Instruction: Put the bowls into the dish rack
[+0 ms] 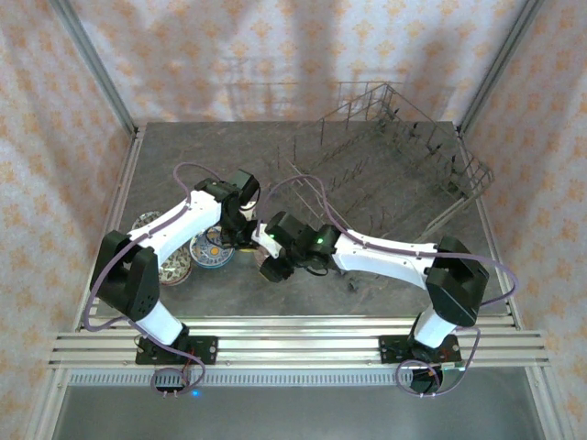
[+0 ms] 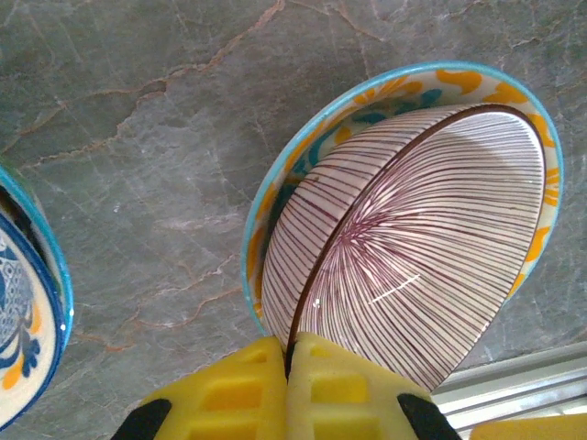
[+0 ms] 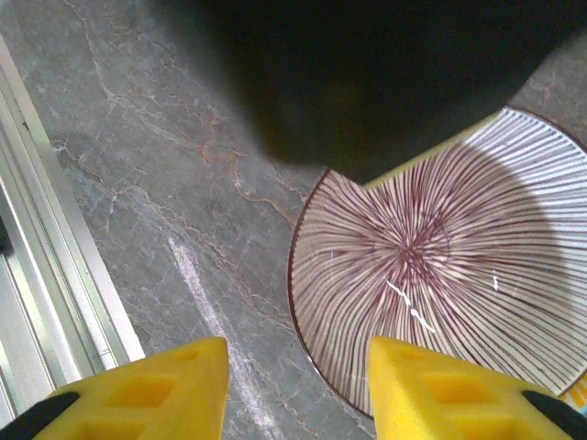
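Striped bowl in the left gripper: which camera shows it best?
Left wrist: the striped bowl shows nearly whole, tilted, its rim pinched in the left gripper. Right wrist gives its inside, the upper part hidden by a dark blur. From the top camera it is too small to tell.

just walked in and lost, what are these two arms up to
The left claw is shut on the rim of a striped bowl, holding it tilted over a blue-rimmed bowl on the left side of the table. The right claw is open close beside the striped bowl, not gripping it. The dish rack stands at the far right; the striped bowl is not yet in it.
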Motion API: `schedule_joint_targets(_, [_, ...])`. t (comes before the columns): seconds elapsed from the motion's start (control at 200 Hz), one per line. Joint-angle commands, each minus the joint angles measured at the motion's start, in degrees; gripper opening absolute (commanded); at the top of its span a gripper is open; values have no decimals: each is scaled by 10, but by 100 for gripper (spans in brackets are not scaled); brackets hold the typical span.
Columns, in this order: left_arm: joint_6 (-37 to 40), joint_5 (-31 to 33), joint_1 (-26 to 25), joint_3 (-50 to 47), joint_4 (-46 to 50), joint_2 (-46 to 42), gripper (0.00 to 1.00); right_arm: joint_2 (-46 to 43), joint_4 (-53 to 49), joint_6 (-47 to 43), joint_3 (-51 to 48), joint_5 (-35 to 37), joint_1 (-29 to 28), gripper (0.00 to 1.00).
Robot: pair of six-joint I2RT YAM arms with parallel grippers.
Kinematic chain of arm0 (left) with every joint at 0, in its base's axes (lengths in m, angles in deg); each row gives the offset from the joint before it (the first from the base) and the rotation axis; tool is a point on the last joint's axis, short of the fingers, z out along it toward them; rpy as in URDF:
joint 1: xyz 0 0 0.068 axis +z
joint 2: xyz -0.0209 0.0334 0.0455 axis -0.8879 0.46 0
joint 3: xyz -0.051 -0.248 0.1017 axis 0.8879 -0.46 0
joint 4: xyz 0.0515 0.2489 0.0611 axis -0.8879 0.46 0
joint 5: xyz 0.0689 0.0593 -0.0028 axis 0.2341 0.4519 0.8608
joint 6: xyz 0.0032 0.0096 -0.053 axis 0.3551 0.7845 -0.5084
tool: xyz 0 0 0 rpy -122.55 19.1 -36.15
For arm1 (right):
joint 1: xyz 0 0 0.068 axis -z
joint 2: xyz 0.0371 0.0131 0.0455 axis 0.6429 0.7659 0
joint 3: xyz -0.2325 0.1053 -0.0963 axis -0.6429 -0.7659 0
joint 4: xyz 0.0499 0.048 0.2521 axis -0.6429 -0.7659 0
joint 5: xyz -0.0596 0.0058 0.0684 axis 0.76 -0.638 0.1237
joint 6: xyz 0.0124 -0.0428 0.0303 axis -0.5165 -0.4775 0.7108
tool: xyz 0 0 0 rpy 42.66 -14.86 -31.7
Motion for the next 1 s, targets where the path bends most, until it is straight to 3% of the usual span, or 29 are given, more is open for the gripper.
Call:
schedule_joint_targets(0.0, [-3,-35,4,11,1,-7,0,3,1,-32,-20,-13,-2,45])
schedule_joint_targets(0.165, [-1,-28,5,12,5,-9,0,-30,32,-35,-49,20,1,46])
schedule_joint_targets(0.42, [-7,-4,5,11,4,-23,0,-88,68,-7,-79,-13,42,46])
schedule_joint_targets(0.801, [-24,-7,-1,-5,-9,-9,30,-108,67,-1,-89,2,59,46])
schedule_joint_targets(0.996, [-24,-4,-7,1,-7,4,37,-111,66,-1,-89,6,60,46])
